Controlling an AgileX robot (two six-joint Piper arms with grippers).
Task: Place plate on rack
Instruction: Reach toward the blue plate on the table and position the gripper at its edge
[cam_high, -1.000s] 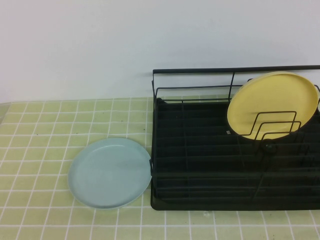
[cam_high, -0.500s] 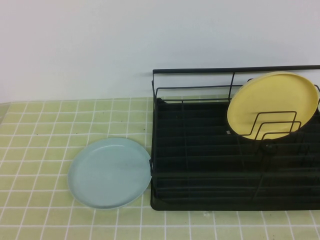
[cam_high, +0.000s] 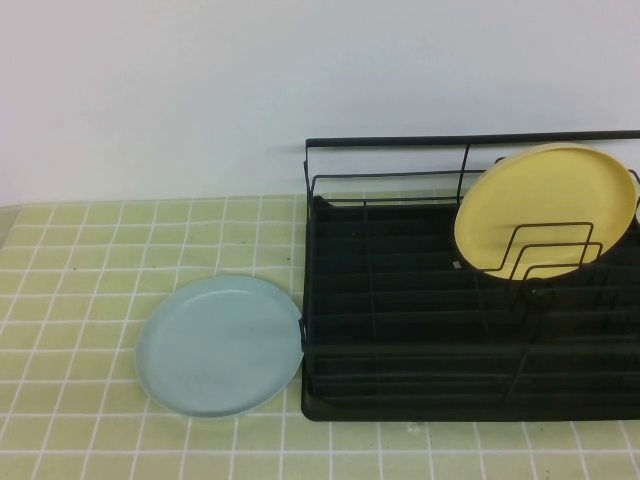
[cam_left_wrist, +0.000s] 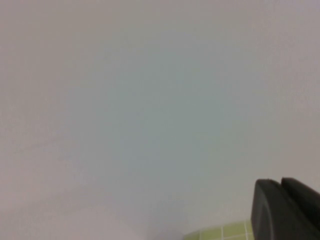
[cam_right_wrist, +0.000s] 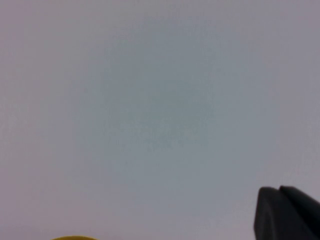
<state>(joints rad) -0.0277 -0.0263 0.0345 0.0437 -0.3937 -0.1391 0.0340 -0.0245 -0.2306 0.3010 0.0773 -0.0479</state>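
A pale blue plate (cam_high: 220, 346) lies flat on the green tiled table, its edge close against the left side of the black wire dish rack (cam_high: 400, 300). A yellow plate (cam_high: 545, 208) stands upright in the rack's right end, leaning in the wire slots. Neither arm shows in the high view. In the left wrist view my left gripper (cam_left_wrist: 280, 187) faces the white wall, fingers pressed together with nothing between them. My right gripper (cam_right_wrist: 279, 192) also points at the wall in the right wrist view, fingers together and empty.
The rack has a raised rail (cam_high: 470, 140) along its back. The white wall (cam_high: 200, 90) rises behind the table. Green tiles (cam_high: 90, 260) stretch to the left of the blue plate. A yellow rim (cam_right_wrist: 72, 238) peeks into the right wrist view.
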